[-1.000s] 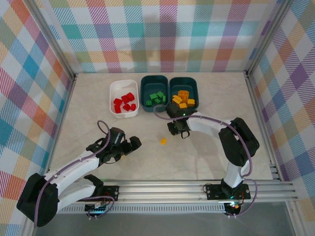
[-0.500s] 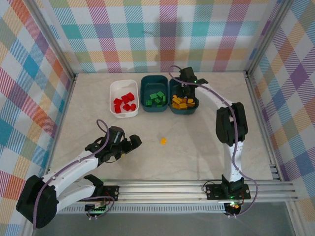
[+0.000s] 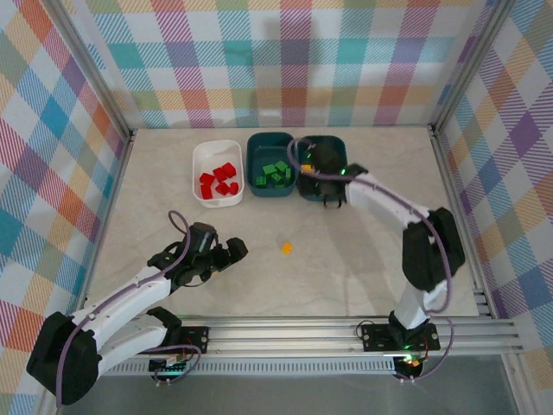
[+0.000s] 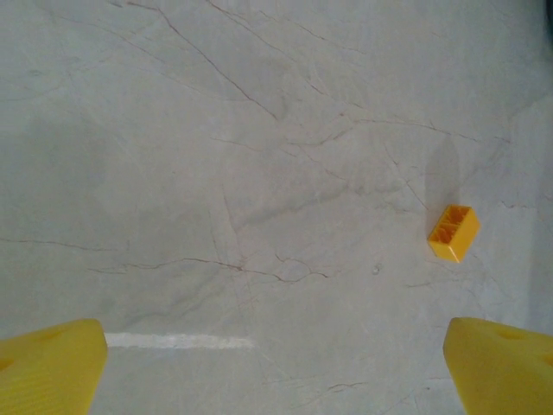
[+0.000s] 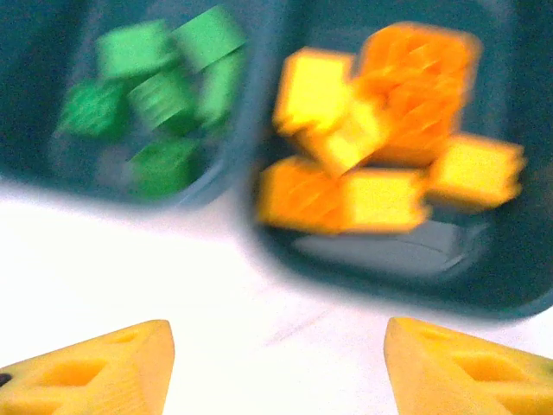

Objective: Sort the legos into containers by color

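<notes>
Since half a second ago my right arm has drawn back from the far end of the right teal tub (image 3: 339, 141) toward its near rim, and my right gripper (image 3: 333, 197) now hangs just over that rim. Its jaws stand apart with nothing between them. In the right wrist view my yellow fingertips (image 5: 95, 367) sit in the bottom corners above the pale surface (image 3: 363, 277). Beyond them, blurred, the orange and yellow legos (image 5: 380, 130) lie heaped in that tub. The green legos (image 5: 155, 95) lie to their left in the middle teal tub (image 5: 34, 52).

My left arm has not shifted. The left gripper (image 3: 229, 253) hovers low over the near left part of the surface, jaws spread wide and empty.

One loose yellow lego (image 3: 286, 247) lies alone near the middle of the surface, just right of my left gripper and well short of the tubs, where it lay before.

The three tubs stand side by side in a row near the far edge. The white tub (image 3: 197, 173), at the left end, holds the red legos (image 3: 220, 181).
</notes>
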